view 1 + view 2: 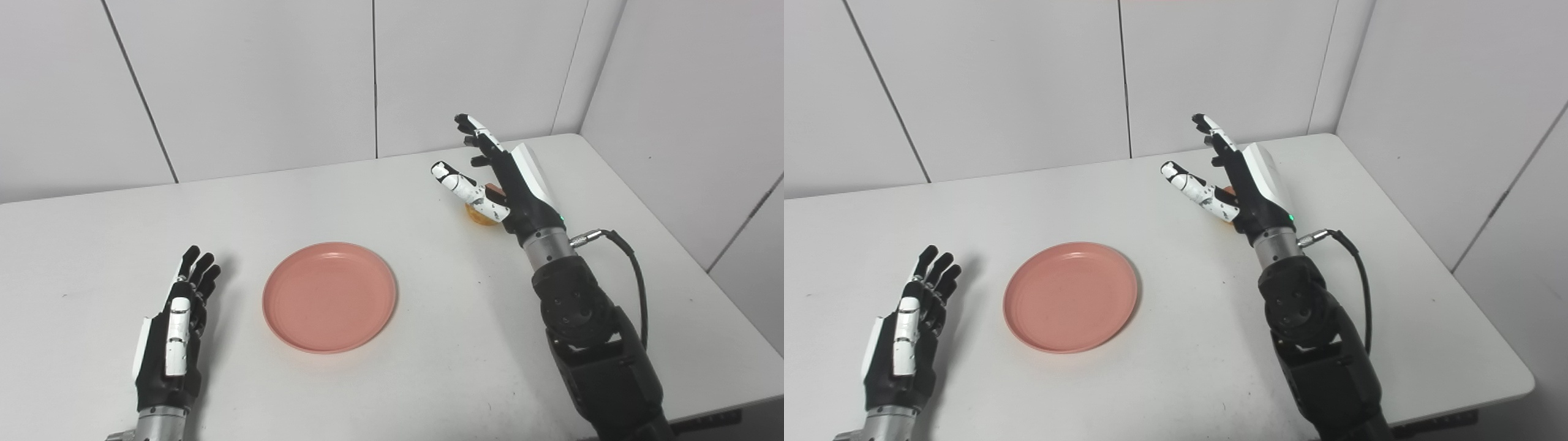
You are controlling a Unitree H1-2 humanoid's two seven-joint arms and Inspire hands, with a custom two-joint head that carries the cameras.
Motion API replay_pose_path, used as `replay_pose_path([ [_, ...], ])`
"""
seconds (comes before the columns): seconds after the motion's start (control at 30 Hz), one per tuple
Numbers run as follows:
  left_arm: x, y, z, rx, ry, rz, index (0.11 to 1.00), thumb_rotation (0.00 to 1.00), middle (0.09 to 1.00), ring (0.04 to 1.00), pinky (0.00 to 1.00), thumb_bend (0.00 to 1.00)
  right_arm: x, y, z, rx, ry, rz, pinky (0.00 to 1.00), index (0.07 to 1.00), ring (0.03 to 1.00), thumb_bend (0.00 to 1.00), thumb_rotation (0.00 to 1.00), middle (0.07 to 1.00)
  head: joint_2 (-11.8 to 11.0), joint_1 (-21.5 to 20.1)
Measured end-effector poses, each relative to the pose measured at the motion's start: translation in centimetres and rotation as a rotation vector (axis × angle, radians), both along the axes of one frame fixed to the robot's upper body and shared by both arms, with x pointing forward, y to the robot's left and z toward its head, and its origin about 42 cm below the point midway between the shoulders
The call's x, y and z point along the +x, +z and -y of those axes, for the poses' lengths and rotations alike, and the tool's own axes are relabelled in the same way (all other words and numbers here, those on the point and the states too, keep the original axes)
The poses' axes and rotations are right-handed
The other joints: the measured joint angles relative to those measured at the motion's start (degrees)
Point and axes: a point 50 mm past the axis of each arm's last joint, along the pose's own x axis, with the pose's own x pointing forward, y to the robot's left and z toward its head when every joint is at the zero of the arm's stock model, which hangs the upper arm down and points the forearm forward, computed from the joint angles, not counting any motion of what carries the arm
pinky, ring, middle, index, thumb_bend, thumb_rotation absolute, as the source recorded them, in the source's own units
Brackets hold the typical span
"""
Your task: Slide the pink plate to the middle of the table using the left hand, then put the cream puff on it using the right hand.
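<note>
Step 2 in hand: plate point(329, 297) sits mid-table, left hand point(174, 334) empty, fingers loosely spread. Right hand point(499, 177), spread wide and empty, hovers over the cream puff point(479, 215), apparently untouched; next, lower and close.

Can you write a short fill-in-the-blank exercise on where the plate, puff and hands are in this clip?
1. The pink plate holds ____.
2. The cream puff sits on the table, partly hidden by the ____ hand.
3. The left hand is open and lies to the ____ of the plate in the pictures.
4. The right hand's fingers are spread, so it is ____.

Missing words: nothing; right; left; open
</note>
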Motion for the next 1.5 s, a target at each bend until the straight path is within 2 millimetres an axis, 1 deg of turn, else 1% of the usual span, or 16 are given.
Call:
replay_pose_path([
  [0.07, 0.0, 0.0, 0.0, 0.000, 0.000, 0.000, 0.934, 1.00, 0.944, 0.934, 0.99, 0.45, 0.3, 0.0, 0.2, -0.026, -0.018, -0.002, 0.65, 0.881, 0.814, 0.77, 0.80, 0.885, -0.26, -0.09],
  [0.1, 0.0, 0.0, 0.0, 0.000, 0.000, 0.000, 0.936, 1.00, 0.944, 0.933, 0.98, 0.44, 0.4, 0.1, 0.3, -0.043, -0.026, 0.001, 0.65, 0.875, 0.819, 0.80, 0.75, 0.889, -0.26, -0.09],
  [0.13, 0.0, 0.0, 0.0, 0.000, -0.001, 0.000, 0.937, 1.00, 0.945, 0.934, 0.98, 0.44, 0.5, 0.2, 0.3, -0.062, -0.033, 0.005, 0.65, 0.873, 0.825, 0.82, 0.72, 0.891, -0.52, -0.17],
  [0.2, 0.0, 0.0, 0.0, -0.008, -0.006, -0.001, 0.939, 1.00, 0.946, 0.935, 0.99, 0.43, 1.0, 0.3, 0.8, -0.101, -0.055, 0.004, 0.70, 0.874, 0.846, 0.85, 0.68, 0.895, -0.62, -0.26],
  [0.27, 0.0, 0.0, -0.1, -0.018, -0.009, -0.001, 0.938, 1.00, 0.944, 0.934, 0.98, 0.43, 1.3, 0.5, 1.2, -0.137, -0.081, 0.013, 0.73, 0.878, 0.859, 0.86, 0.68, 0.900, -0.62, -0.26],
  [0.3, 0.0, 0.0, -0.1, -0.017, -0.010, -0.003, 0.939, 1.00, 0.944, 0.933, 0.98, 0.42, 1.5, 0.5, 1.4, -0.155, -0.095, 0.018, 0.74, 0.885, 0.867, 0.87, 0.69, 0.906, -0.70, -0.44],
  [0.37, 0.0, 0.0, -0.1, -0.017, -0.010, -0.003, 0.939, 1.00, 0.944, 0.933, 0.98, 0.42, 1.8, 0.6, 2.0, -0.208, -0.118, 0.020, 0.74, 0.890, 0.872, 0.87, 0.70, 0.911, -0.70, -0.44],
  [0.5, 0.0, 0.0, -0.1, -0.016, -0.010, -0.005, 0.941, 1.00, 0.946, 0.935, 0.98, 0.42, 2.4, 0.8, 2.9, -0.296, -0.133, 0.004, 0.71, 0.918, 0.886, 0.88, 0.67, 0.933, -0.70, -0.35],
  [0.57, 0.0, 0.0, -0.1, -0.016, -0.010, -0.005, 0.938, 1.00, 0.943, 0.931, 0.98, 0.41, 2.7, 1.1, 3.4, -0.325, -0.146, -0.011, 0.69, 0.931, 0.892, 0.89, 0.64, 0.944, -0.62, -0.35],
  [0.7, 0.0, 0.0, -0.1, -0.016, -0.011, -0.005, 0.942, 1.00, 0.946, 0.934, 0.98, 0.41, 3.3, 1.4, 3.9, -0.358, -0.158, -0.030, 0.69, 0.940, 0.899, 0.89, 0.60, 0.951, -0.53, -0.44],
  [0.77, 0.0, 0.0, -0.1, -0.016, -0.011, -0.005, 0.940, 1.00, 0.944, 0.933, 0.98, 0.41, 3.6, 1.2, 4.1, -0.381, -0.159, -0.053, 0.71, 0.948, 0.904, 0.89, 0.59, 0.955, -0.53, -0.44],
  [0.9, 0.0, 0.0, -0.1, -0.015, -0.012, -0.004, 0.937, 1.00, 0.941, 0.928, 0.97, 0.40, 4.4, 0.2, 4.9, -0.438, -0.168, -0.124, 0.70, 0.953, 0.894, 0.90, 0.57, 0.957, 0.00, 0.35],
  [1.1, -0.2, 0.0, -0.2, -0.013, -0.010, -0.004, 0.935, 1.00, 0.940, 0.930, 0.97, 0.41, 5.5, -0.3, 6.1, -0.491, -0.177, -0.194, 0.72, 0.958, 0.902, 0.92, 0.57, 0.967, 0.35, 0.18],
  [1.2, -0.2, 0.0, -0.2, -0.011, -0.010, -0.006, 0.936, 1.00, 0.941, 0.931, 0.97, 0.41, 6.2, -0.7, 6.2, -0.502, -0.174, -0.226, 0.72, 0.961, 0.899, 0.92, 0.58, 0.966, 0.35, 0.18],
  [1.33, -0.2, 0.0, -0.2, -0.011, -0.010, -0.010, 0.941, 1.00, 0.944, 0.935, 0.98, 0.41, 6.6, -1.4, 6.1, -0.514, -0.156, -0.267, 0.76, 0.955, 0.900, 0.91, 0.58, 0.953, 0.79, 0.35],
  [1.5, -0.2, 0.0, -0.2, -0.011, -0.010, -0.010, 0.940, 1.00, 0.945, 0.932, 0.98, 0.40, 7.1, -2.3, 6.5, -0.516, -0.161, -0.311, 0.77, 0.949, 0.896, 0.92, 0.57, 0.946, 0.97, 0.44],
])
